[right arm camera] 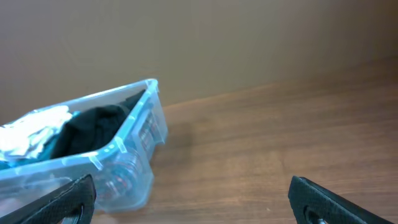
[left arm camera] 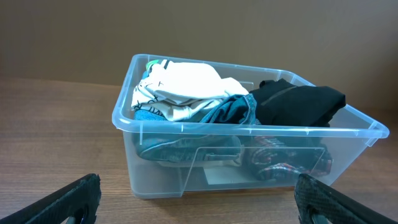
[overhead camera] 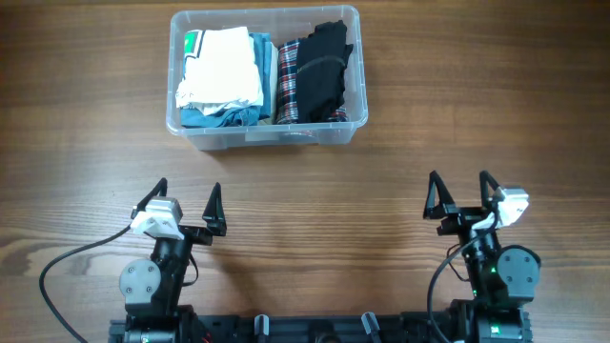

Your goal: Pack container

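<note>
The clear plastic container [overhead camera: 355, 67] stands at the back middle of the wooden table. It holds folded clothes: a white garment [overhead camera: 224, 65] over blue ones on the left, a black garment [overhead camera: 322, 67] over a plaid one on the right. The left wrist view shows the container [left arm camera: 161, 171] straight ahead. The right wrist view shows its corner [right arm camera: 134, 162] at the left. My left gripper [overhead camera: 187, 205] and right gripper [overhead camera: 461, 193] are both open and empty near the front edge, well short of the container. Their fingertips frame the left wrist view [left arm camera: 199, 199] and the right wrist view [right arm camera: 193, 199].
Bare wooden table [overhead camera: 400, 191] lies between the grippers and the container and to its right. A black cable [overhead camera: 67, 262] runs from the left arm base. The arm bases stand at the front edge.
</note>
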You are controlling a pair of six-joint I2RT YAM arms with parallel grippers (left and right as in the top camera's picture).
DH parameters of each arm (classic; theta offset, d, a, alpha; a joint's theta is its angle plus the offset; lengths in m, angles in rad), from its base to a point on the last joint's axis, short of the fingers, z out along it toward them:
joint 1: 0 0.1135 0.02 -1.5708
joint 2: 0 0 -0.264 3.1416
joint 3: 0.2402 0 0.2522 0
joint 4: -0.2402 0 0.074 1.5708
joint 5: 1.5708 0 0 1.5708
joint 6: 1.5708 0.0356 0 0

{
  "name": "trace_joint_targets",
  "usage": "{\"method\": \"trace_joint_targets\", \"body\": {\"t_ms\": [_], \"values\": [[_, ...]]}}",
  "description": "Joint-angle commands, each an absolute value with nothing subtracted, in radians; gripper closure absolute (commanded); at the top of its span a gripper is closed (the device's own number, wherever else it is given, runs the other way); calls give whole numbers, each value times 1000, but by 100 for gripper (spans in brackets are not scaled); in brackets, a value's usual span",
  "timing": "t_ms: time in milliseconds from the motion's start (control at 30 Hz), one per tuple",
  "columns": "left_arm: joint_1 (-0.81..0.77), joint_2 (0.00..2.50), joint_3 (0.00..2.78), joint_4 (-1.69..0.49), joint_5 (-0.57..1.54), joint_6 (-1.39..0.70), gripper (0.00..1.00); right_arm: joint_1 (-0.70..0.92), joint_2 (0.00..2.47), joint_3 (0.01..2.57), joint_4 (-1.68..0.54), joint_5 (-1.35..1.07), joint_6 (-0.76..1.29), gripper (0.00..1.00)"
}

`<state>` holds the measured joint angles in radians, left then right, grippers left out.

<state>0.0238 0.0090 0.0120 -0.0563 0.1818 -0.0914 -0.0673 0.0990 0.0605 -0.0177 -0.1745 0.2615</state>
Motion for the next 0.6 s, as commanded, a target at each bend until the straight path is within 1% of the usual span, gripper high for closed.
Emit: {"method": "trace_joint_targets", "body": {"t_ms": [0,167,567], "values": [[29,3,6,-58,190,-97,0,-72,46,22,-9,-149,205,0],[29,3,6,-58,190,-97,0,-72,2,6,12,-138,183,0],[29,3,6,-58,190,-97,0,-72,5,6,10,-138,184,0]]}}
